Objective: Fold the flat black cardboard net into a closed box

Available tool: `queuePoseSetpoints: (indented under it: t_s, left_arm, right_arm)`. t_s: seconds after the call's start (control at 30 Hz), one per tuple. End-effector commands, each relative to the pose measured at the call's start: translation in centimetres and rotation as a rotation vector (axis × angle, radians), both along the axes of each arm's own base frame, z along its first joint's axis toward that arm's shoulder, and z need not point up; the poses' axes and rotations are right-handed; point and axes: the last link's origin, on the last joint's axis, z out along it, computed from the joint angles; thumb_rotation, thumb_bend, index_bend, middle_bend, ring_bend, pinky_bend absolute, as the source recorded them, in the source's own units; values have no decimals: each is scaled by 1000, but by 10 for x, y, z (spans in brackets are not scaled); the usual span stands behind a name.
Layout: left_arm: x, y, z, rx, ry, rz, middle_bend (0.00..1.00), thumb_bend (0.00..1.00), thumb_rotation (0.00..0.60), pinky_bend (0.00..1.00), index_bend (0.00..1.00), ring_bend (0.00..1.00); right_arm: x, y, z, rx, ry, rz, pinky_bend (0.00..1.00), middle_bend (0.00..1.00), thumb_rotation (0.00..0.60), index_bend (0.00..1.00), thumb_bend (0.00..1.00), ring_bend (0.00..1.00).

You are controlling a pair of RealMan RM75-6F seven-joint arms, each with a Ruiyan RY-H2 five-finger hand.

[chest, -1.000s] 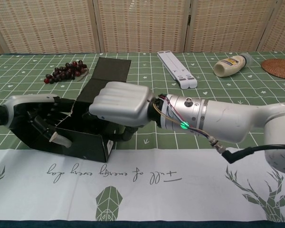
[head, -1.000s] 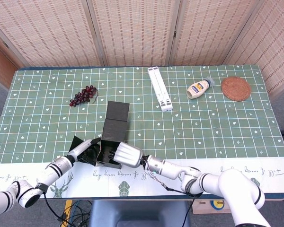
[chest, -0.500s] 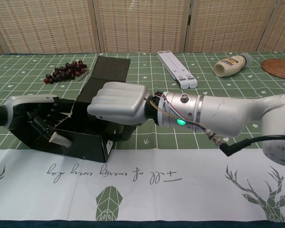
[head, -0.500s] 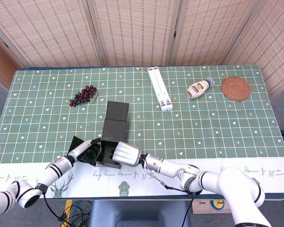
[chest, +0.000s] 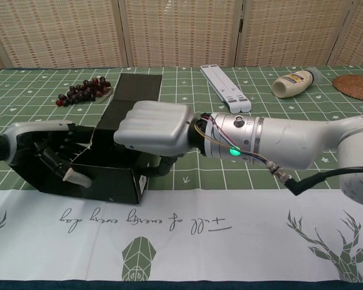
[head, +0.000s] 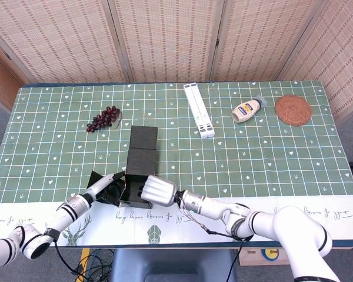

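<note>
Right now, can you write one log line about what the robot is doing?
step: folding | box: partly formed, far flap raised, leaning back | left hand: inside open left end | right hand: on top, fingers over right side

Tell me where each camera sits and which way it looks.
Head view: high above the near edge, looking down on the whole table; both arms show at the bottom.
Chest view: low at the near edge, looking across toward the screens; the right hand fills the middle, the left hand is inside the box.
Both show the box, grapes, bottle and mat.
</note>
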Motion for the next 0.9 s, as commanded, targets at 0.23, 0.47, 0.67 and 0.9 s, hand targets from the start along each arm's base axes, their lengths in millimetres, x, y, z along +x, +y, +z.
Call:
queuePoseSetpoints:
  t_s: [0.23,0.47,0.67,0.9]
  left_arm:
    - [2,-1,0,9,4,6,189,117,600,498,202,375]
    - [3,-2,5,32,9,9,187,117,600,498,164,369]
    - [3,-8,12,59,41,-19,17,117,600,498,52,331]
    - [3,-14,23,102,64,-25,0,117,600,498,19,315]
  right_arm:
    - [-3,1,10,-26,-19,-17,1000,168,600,2,529,771]
    - [-8,1,23,-37,-54,-52,1000,94,600,0,512,747]
    - [-19,2,47,-28,-122,-172,1000,88,600,0,479,745]
    - [-41,8,70,38,-146,-378,1000,88,600,0,471,745]
